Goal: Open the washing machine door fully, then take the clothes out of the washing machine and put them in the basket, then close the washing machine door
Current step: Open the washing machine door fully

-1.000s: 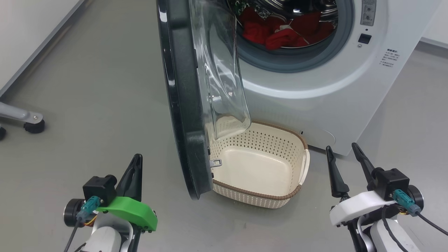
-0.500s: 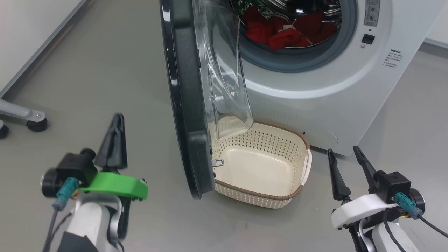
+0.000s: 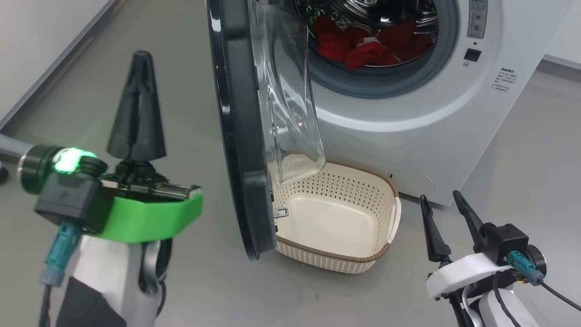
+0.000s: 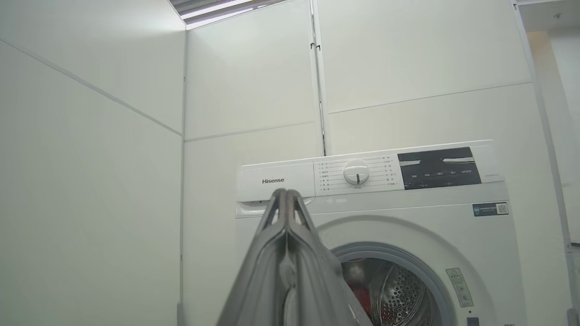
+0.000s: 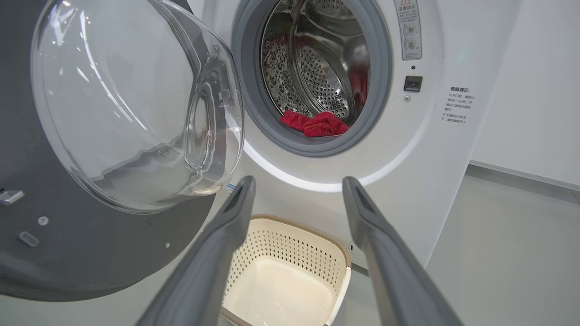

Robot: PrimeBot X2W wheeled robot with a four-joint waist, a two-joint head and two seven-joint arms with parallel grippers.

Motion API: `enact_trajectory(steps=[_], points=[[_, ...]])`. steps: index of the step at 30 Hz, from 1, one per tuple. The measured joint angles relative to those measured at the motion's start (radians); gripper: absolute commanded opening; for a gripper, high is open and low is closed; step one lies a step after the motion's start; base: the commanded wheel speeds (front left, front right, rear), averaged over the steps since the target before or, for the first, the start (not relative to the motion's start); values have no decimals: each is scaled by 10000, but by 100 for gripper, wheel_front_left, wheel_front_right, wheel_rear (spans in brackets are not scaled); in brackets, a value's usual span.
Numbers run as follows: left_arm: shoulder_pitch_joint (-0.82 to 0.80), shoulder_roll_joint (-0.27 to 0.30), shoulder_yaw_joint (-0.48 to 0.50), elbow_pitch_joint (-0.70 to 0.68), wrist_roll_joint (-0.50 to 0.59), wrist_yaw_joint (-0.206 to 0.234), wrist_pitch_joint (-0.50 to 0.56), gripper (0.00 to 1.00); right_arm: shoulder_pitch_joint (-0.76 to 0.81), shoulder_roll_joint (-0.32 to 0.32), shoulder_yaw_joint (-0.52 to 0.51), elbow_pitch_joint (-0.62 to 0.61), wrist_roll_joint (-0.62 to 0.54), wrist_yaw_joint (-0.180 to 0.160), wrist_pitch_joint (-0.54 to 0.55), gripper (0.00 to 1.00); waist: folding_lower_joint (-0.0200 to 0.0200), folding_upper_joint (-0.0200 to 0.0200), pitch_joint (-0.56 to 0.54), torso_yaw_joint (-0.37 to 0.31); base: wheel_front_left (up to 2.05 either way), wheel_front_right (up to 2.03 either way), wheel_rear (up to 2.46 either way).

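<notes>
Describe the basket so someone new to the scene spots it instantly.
Find the white front-loading washing machine, its round black-rimmed door hanging open. On the grey floor in front of it, beside the door's lower edge, sits the basket. It is cream, perforated, rounded-rectangular with a brown woven-look rim, and empty; the red clothes lie in the drum.

Perhaps laundry room: washing machine [image 3: 399,109]

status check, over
Left gripper shut, right gripper open, both empty. Bright red clothes in steel drum. Black-rimmed glass door partly open, crowding cream perforated basket.
</notes>
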Motion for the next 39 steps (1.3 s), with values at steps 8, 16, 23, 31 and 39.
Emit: enact_trajectory(steps=[8,16,23,31,39], points=[[317,-4,-1724,-393,-58,-696,0,0,65,92,-46,4,-75,36,0,100,0,0,-69,-133,0,0,0],[1378,12,-3465,134,-640,-911,1047,0,198,128,-113,69,-90,125,0,100,0,0,-82,-264,0,0,0],[2007,36,-3843,894,-1177,-957,1908,0,198,144,-180,75,-161,207,0,100,0,0,-33,-312,0,0,0],[2137,40,-3708,1626,-1246,-761,2337,0,197,163,-249,79,-194,211,0,100,0,0,46,-318,0,0,0],[2132,38,-3430,2100,-1312,-504,2391,0,194,180,-309,94,-236,276,0,100,0,0,110,-349,0,0,0]])
